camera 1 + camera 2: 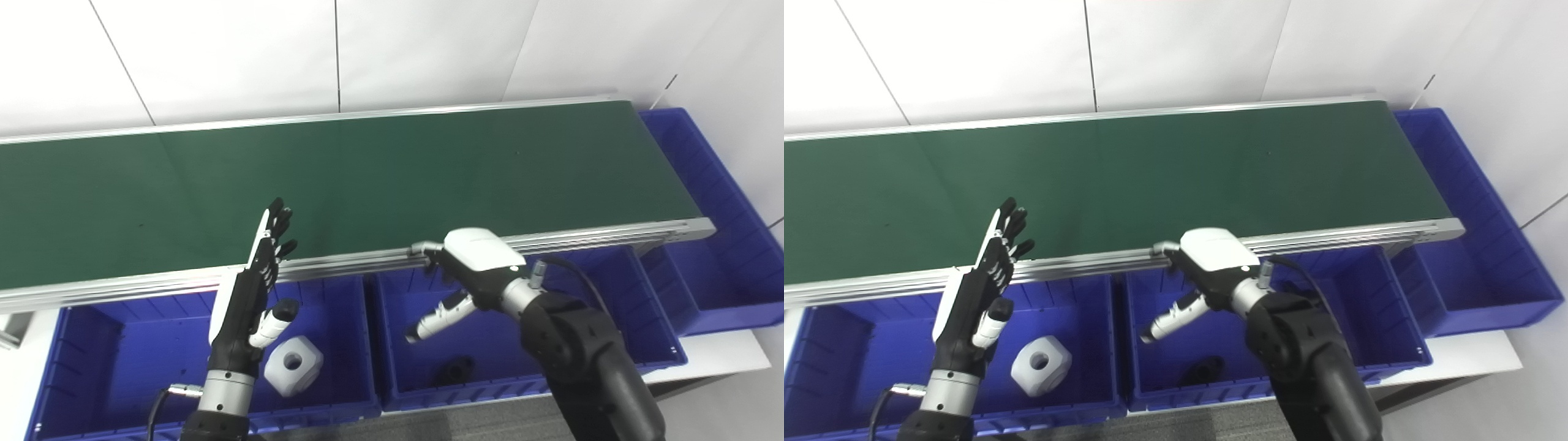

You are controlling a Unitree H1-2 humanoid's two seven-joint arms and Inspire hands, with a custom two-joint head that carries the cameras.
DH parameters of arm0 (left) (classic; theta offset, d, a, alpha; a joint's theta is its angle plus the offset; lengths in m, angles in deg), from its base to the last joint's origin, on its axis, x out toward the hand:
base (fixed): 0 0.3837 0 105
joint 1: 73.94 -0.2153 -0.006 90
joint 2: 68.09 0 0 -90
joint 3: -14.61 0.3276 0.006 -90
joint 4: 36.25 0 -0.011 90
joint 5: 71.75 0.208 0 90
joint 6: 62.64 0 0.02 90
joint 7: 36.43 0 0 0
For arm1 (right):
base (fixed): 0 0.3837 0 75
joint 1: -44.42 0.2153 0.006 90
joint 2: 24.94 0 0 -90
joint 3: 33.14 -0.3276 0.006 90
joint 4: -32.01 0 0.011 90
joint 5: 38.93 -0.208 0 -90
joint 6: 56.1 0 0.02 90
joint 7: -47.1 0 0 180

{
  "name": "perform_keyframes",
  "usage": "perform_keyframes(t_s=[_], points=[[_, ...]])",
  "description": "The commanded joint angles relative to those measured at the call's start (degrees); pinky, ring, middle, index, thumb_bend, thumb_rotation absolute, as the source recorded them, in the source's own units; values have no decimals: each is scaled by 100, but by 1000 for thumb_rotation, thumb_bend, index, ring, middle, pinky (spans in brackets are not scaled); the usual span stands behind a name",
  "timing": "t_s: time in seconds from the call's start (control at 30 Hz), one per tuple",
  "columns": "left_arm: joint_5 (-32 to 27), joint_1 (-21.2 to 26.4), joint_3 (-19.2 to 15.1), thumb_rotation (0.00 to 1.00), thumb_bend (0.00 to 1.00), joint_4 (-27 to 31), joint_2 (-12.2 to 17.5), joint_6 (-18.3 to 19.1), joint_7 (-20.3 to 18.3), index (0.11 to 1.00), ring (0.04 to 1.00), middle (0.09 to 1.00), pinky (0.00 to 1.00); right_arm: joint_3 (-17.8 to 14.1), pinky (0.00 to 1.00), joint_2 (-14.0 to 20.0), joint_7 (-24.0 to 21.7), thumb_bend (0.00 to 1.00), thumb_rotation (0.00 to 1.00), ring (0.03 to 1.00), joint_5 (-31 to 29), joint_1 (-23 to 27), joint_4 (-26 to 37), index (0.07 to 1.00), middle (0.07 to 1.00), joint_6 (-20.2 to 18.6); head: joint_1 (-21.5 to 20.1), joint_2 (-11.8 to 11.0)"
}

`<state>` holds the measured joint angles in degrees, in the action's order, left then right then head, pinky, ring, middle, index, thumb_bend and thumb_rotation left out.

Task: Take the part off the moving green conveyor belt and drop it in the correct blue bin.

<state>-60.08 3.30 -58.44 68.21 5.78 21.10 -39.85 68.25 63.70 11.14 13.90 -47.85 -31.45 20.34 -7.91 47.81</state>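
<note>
Your belt [367,177] is bare from end to end, so there is no part on it to take. Three things already lie in the bins along its near edge: a white block [293,365] near the right wall of the left bin [92,343], a small black part [456,369] close to the front wall of the middle bin [618,294], and another black part in that bin, mostly hidden behind your right arm. Your left hand [251,300] stands upright with fingers spread and empty, poised at the belt's near rail. Your right hand [471,269] hangs palm-down over the middle bin's back edge, loosely opened, holding nothing, which looks like a release pose.
</note>
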Motion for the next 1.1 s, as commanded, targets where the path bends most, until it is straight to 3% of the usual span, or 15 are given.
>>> perform_keyframes(t_s=[0.0,0.23,0.5,0.6,1.07], points=[[75,63,29,971,927,58,-62,-229,47,1000,988,988,900,-123,571,-205,748,982,1000,731,-591,-125,120,869,833,436,79,-46],[120,14,69,965,907,-69,-41,-356,75,1000,992,994,910,-280,577,-872,2093,914,1000,688,-2178,-603,-431,821,786,1123,337,-183],[247,-120,127,960,899,-326,-25,-569,110,1000,999,994,937,-398,648,-1299,2759,897,1000,728,-3894,-799,-1800,841,827,2246,888,-478],[283,-160,131,946,895,-449,-14,-643,122,1000,997,996,934,-456,671,-1430,2814,864,1000,737,-4444,-813,-2135,875,835,2449,969,-555],[413,-234,98,939,884,-909,56,-1007,171,1000,986,993,931,-261,680,-1557,3161,848,1000,756,-4531,-945,-2610,887,857,2927,981,-1043]])
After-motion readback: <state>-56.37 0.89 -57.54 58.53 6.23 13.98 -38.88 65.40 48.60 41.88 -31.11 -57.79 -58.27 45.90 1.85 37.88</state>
